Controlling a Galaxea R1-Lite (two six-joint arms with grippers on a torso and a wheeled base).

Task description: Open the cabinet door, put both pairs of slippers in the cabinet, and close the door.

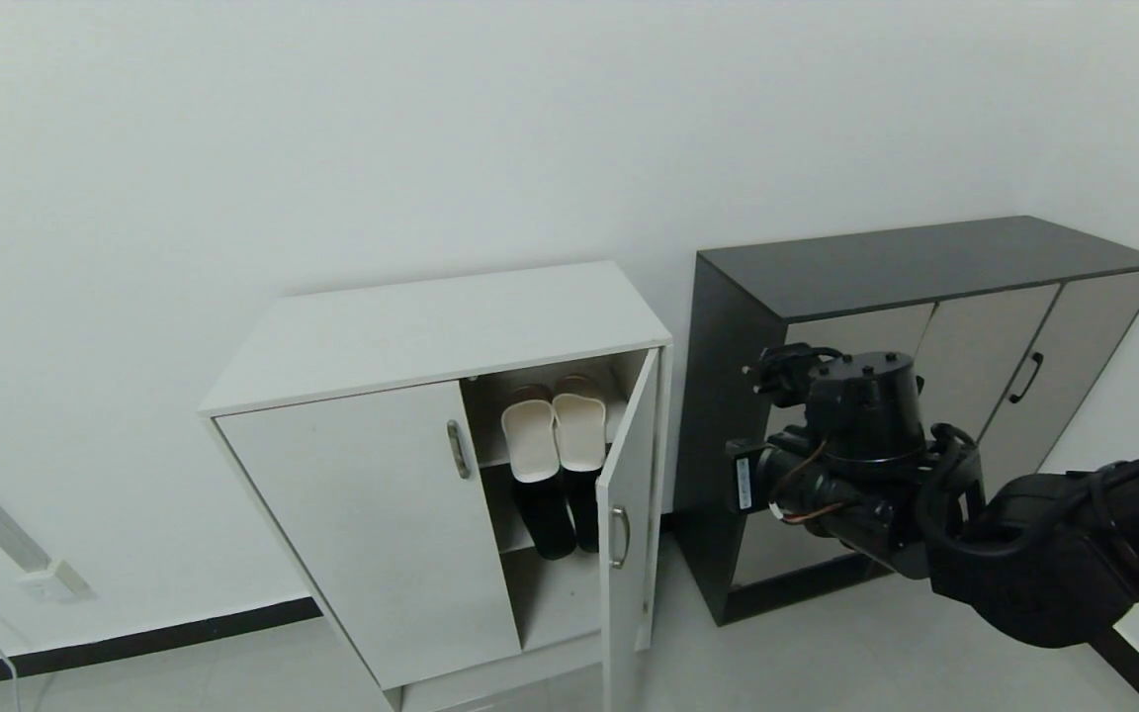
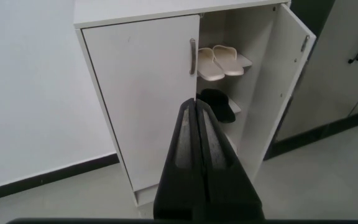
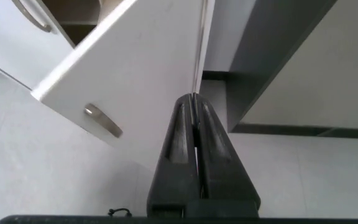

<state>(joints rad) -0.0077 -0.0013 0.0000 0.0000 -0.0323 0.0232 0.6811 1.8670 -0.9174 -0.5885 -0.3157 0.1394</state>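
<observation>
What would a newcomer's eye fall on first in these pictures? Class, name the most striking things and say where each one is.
The white cabinet stands with its right door open. Inside, white slippers sit one level above black slippers. The right claw, shut, is close to that door.

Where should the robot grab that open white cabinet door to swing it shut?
Probably the vertical metal handle near the door's free edge, approached from the outer face, on the robot's right. It stands proud of the flat panel, far from the hinged side.
</observation>
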